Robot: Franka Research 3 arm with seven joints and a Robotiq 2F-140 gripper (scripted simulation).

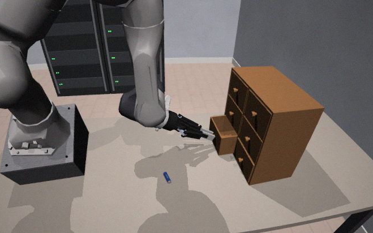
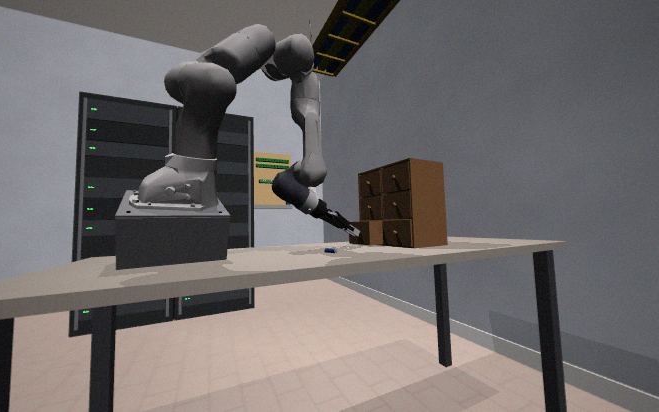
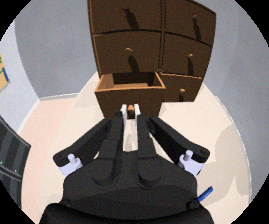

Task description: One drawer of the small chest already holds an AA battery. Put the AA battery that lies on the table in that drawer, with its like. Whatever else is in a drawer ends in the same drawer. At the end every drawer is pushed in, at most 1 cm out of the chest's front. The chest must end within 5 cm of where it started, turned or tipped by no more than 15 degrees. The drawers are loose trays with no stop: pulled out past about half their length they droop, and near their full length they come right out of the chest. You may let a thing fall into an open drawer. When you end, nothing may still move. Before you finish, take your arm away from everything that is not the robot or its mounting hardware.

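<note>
The chest (image 1: 290, 136) (image 2: 429, 204) has two columns of three drawers. The bottom drawer of its far column in the top view, bottom left in the wrist view, stands well out; this open drawer (image 1: 227, 145) (image 2: 375, 232) (image 3: 110, 102) looks level. No battery shows in the visible part of its inside. My gripper (image 1: 213, 136) (image 2: 357, 232) (image 3: 130, 110) is nearly closed, pointing down at a slant, with the drawer's knob (image 3: 131, 112) between its fingertips. The blue AA battery (image 1: 167, 177) (image 2: 330, 250) (image 3: 205, 194) lies on the table, away from the gripper.
The other drawers look pushed in, with knobs sticking out of their fronts. The robot's base block (image 1: 78, 144) (image 2: 171, 240) stands at the opposite side of the table (image 1: 118, 199) (image 2: 270, 271). A dark wall rises behind the chest.
</note>
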